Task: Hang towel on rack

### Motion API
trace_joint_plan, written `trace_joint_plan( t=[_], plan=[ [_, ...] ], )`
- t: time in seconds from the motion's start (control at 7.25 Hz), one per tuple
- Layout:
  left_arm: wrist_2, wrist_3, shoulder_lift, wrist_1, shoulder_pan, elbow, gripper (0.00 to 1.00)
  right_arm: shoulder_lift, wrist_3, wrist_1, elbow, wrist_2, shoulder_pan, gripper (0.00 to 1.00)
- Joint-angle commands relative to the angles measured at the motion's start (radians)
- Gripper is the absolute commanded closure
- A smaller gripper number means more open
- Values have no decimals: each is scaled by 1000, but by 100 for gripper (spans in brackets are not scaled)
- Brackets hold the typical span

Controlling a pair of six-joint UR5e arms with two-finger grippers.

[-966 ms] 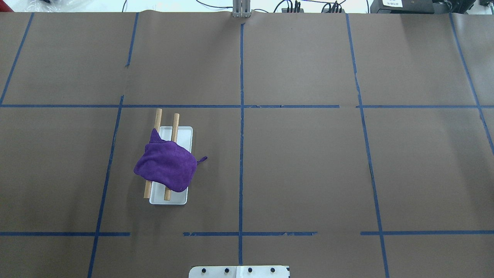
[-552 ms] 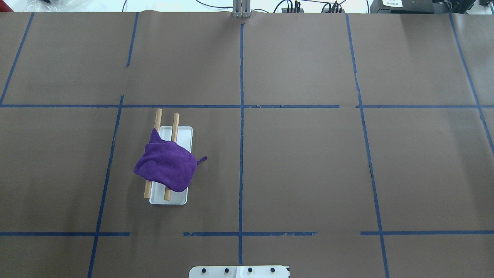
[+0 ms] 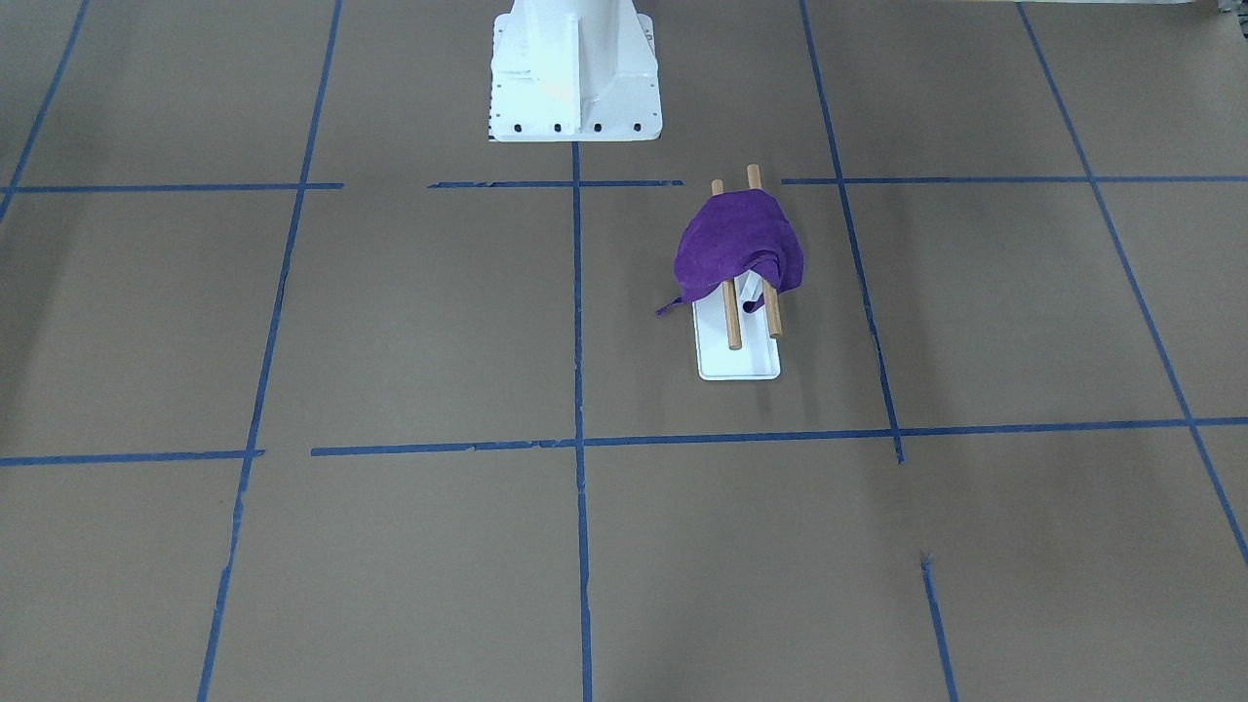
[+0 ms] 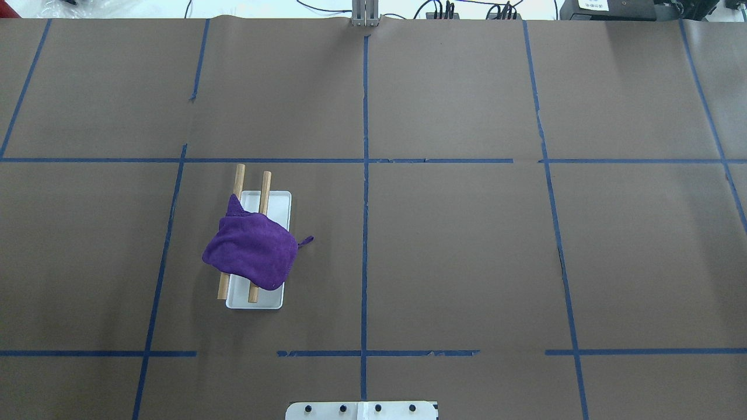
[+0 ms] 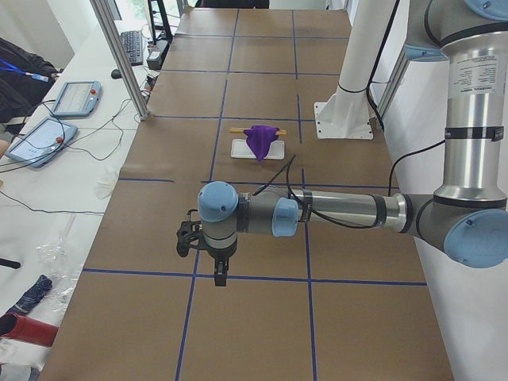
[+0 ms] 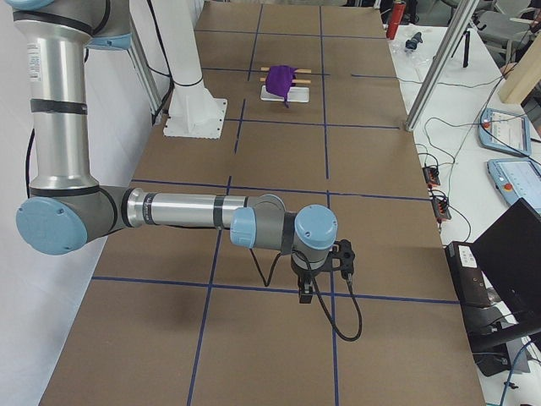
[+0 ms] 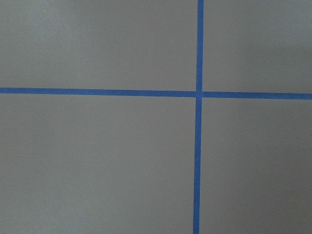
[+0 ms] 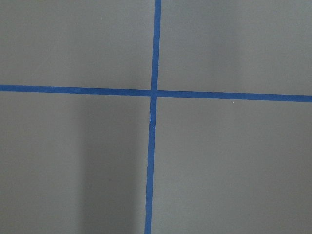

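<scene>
The purple towel (image 4: 251,251) lies draped over both brown dowels of the rack (image 4: 239,178), whose white base (image 4: 274,300) stands left of the table's middle. A corner points up along the left dowel, and a small loop sticks out to the right. Towel (image 3: 736,249) and rack (image 3: 738,366) also show in the front view. My left gripper (image 5: 220,276) shows only in the exterior left view, far from the rack, pointing down over the table. My right gripper (image 6: 304,293) shows only in the exterior right view, likewise far off. I cannot tell whether either is open or shut.
The brown table cover carries a grid of blue tape lines (image 4: 365,175). The white bolted robot pedestal (image 3: 573,78) stands at the robot's edge. Both wrist views show only tape crossings. Tablets (image 5: 75,97) and cables lie beyond the table's far edge.
</scene>
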Motion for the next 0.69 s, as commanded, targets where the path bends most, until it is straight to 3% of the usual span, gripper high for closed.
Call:
trace_joint_plan(
  t=[0.0,0.55],
  plan=[
    [-1,0,0,0,-1,0,0,2,0,0,1,0,-2,0],
    [1,2,0,-5,-1,0,0,5,1,2,9,0,-2,0]
  ],
)
